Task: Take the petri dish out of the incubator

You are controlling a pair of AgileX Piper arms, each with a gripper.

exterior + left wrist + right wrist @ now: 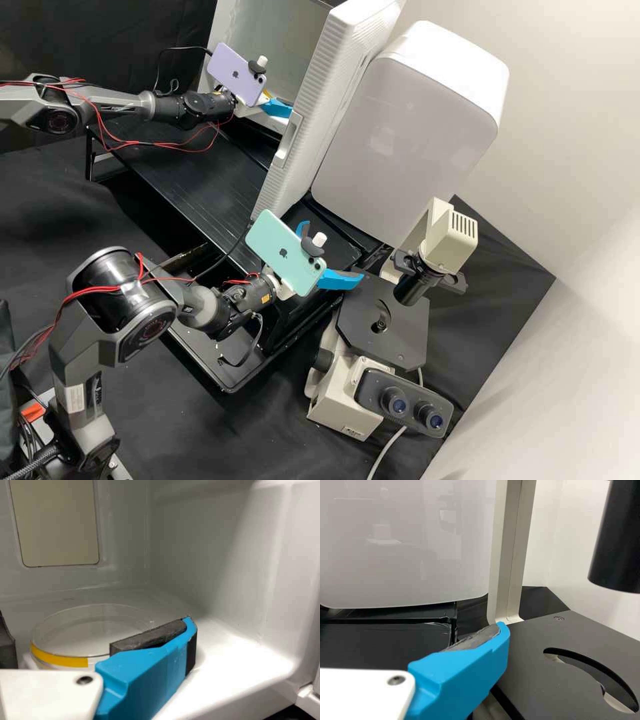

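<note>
Left gripper [95,639] open inside incubator [225,555], petri dish [85,622] lying between its fingers [150,672]. Right gripper [341,279]: open, microscope stage [560,655] just beside it.

Black-draped table [60,213] set into a pale corner.
A black cloth [497,313] covers the table to its far corner, lying in soft folds. A plain off-white wall [573,167] runs down the right side, evenly lit and brightest low on the right. A dark backdrop [100,33] closes off the upper left. A low black ribbed platform [200,180] crosses the middle of the table. Beside it stands a cream-coloured microscope [347,400] with a black stage [555,665].
</note>
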